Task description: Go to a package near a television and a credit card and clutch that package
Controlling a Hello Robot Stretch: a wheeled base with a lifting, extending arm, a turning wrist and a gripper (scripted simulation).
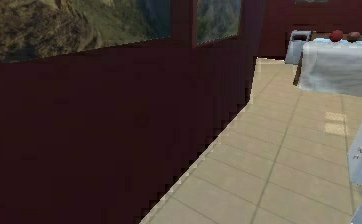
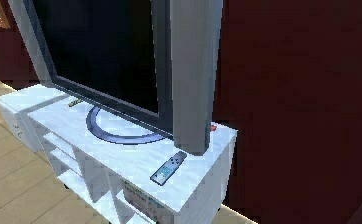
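Facing maroon wall (image 1: 89,130) forward, television (image 2: 99,50) on white stand (image 2: 129,157) arm-side; end effector state untellable.

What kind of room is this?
Probably a living room: a large television stands on a white cabinet with a remote control lying by it, and paintings hang on the dark red wall.

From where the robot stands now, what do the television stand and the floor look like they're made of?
The television stand looks like white painted wood or laminate: flat boards, open shelves and a smooth, even surface. The floor looks like beige ceramic or stone tile: square slabs set in a grid with thin joints between them. Both are guesses from looks alone.
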